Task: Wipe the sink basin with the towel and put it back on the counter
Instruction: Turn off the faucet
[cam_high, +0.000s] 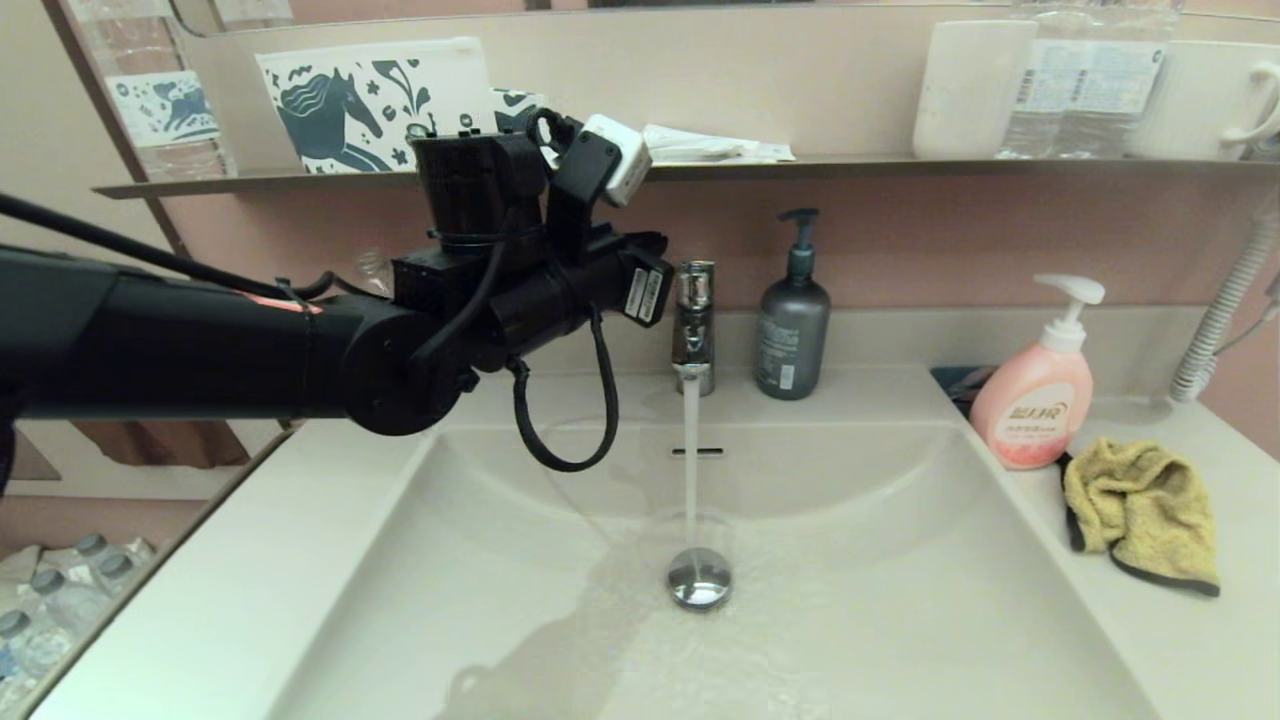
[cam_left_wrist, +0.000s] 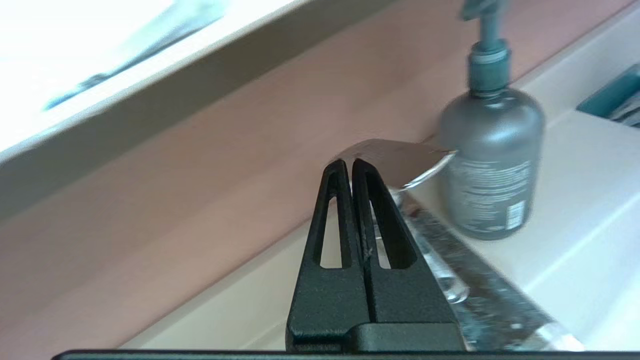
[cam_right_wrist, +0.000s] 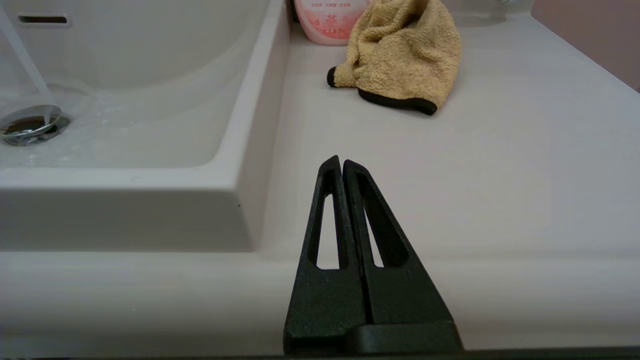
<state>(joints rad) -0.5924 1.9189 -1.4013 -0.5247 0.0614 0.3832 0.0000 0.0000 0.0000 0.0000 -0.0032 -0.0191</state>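
Note:
Crumpled on the counter (cam_high: 1200, 640) to the right of the sink basin (cam_high: 880, 560) lies the mustard-yellow towel (cam_high: 1140, 510), just in front of a pink soap bottle (cam_high: 1035, 400). My left arm (cam_high: 500, 300) reaches across the basin's back left. Its gripper (cam_left_wrist: 347, 162) is shut and holds nothing, with its tips at the edge of the chrome faucet lever (cam_left_wrist: 395, 160). Water runs from the faucet (cam_high: 693, 325) onto the drain plug (cam_high: 699, 577). My right gripper (cam_right_wrist: 341, 161) is shut and empty. It hovers low over the counter (cam_right_wrist: 475, 165), well short of the towel (cam_right_wrist: 400, 55).
A grey pump bottle (cam_high: 792, 325) stands right of the faucet. A thin wall shelf (cam_high: 900, 165) above carries cups, a water bottle and a horse-print box. A white ribbed hose (cam_high: 1220, 310) hangs at the far right. Water bottles (cam_high: 60, 600) lie on the floor at the left.

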